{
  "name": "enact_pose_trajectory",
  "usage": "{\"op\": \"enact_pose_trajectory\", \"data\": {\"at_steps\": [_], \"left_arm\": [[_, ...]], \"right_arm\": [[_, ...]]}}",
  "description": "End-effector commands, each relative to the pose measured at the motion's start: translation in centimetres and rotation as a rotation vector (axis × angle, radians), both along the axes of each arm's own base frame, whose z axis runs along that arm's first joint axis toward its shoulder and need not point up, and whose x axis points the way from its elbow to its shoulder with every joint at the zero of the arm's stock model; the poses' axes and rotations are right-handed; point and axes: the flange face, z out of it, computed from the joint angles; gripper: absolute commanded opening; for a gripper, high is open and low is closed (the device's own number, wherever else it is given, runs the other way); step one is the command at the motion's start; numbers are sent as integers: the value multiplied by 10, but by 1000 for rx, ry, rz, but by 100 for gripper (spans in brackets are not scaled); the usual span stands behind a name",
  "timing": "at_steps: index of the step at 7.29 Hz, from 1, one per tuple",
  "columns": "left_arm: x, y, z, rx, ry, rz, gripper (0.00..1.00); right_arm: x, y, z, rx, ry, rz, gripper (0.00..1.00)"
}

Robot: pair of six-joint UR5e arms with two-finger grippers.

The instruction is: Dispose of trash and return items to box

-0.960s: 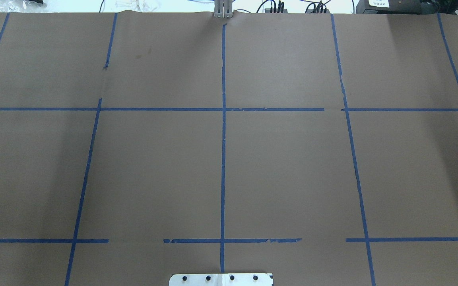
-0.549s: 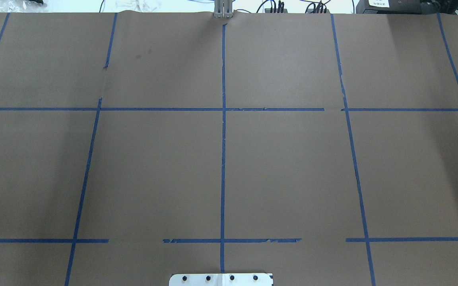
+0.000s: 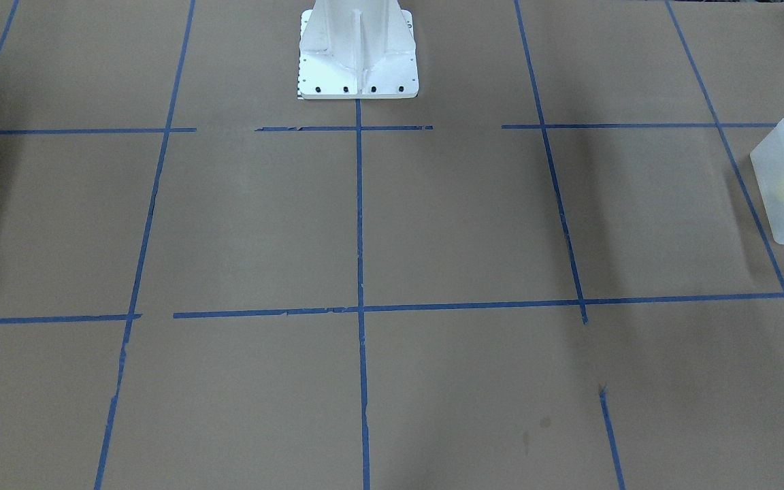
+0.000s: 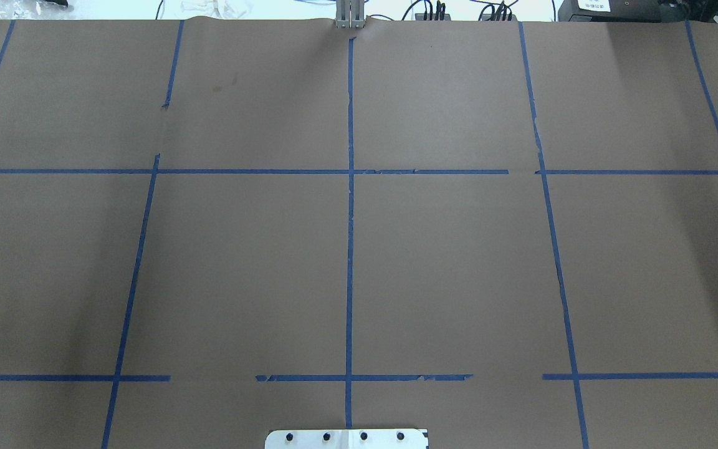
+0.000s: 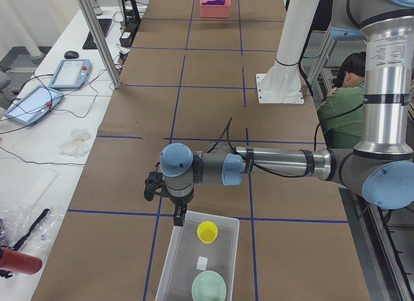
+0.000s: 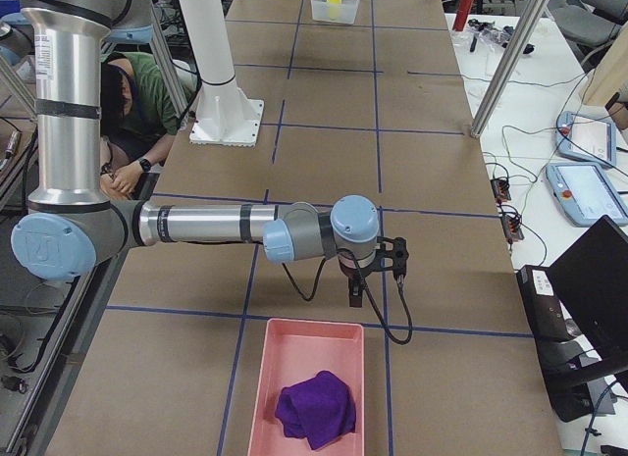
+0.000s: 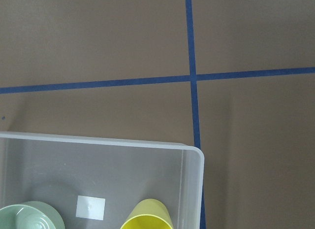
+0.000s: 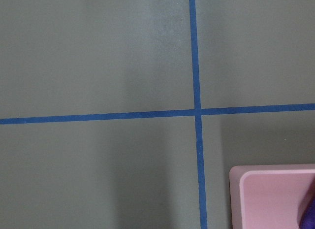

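Taped paper and one corner of a pink tray, seen from straight above.

Dull grey-brown paper (image 8: 88,51) fills nearly the whole view, and two strips of blue tape cross on it: a long strip (image 8: 98,116) runs from side to side and an upright strip (image 8: 194,51) runs from top to bottom, meeting right of centre. In the lower right, the rounded corner of a pink tray (image 8: 235,199) lies on the paper just beside the upright strip and below the long one. A sliver of purple cloth (image 8: 309,216) shows inside the tray at the view's right edge. Soft shadow darkens the paper left of the crossing.
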Motion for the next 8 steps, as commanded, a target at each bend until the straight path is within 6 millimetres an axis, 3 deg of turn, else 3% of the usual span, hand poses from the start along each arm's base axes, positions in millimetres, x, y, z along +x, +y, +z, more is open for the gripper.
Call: {"op": "enact_pose_trajectory", "data": {"at_steps": [1, 8], "left_arm": [[-1, -1, -1, 6, 0, -1, 100], [-8, -3, -5, 33, -3, -17, 100]], "right_arm": [[0, 1, 1, 1, 0, -2, 100], [0, 0, -5, 14, 0, -3, 100]]}}
